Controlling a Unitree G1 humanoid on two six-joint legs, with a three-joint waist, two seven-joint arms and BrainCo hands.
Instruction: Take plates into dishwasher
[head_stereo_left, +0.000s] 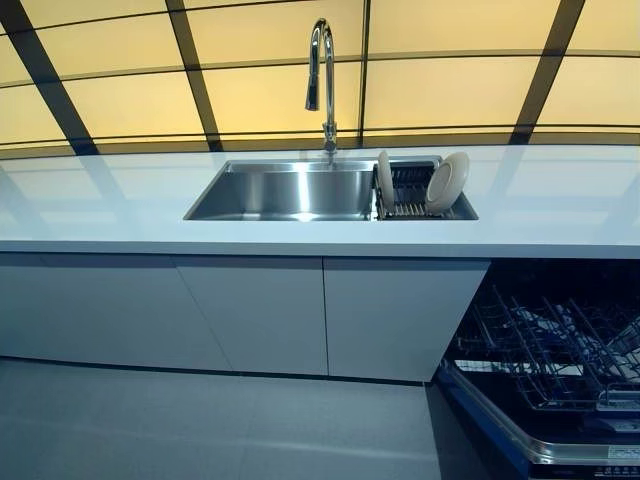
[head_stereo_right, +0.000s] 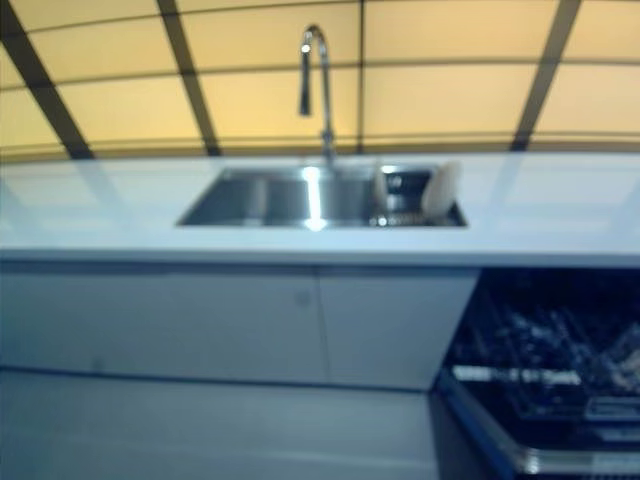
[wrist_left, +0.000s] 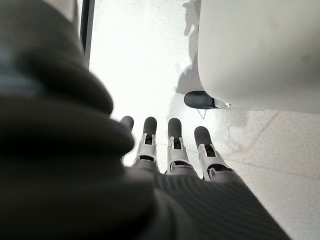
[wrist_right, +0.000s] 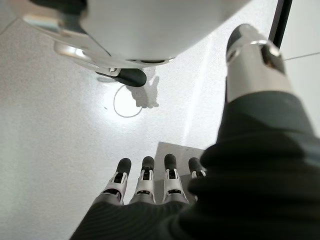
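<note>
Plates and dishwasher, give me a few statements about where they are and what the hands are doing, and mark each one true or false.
1. Two plates stand on edge in the drying rack at the sink's right end. True.
2. The dishwasher is closed. False: its door is down and the wire rack is pulled out, at lower right.
3. The left hand holds a plate. False: its fingers are straight, over bare floor, holding nothing.
4. The right hand is empty. True.
5. The faucet stands behind the sink. True.
</note>
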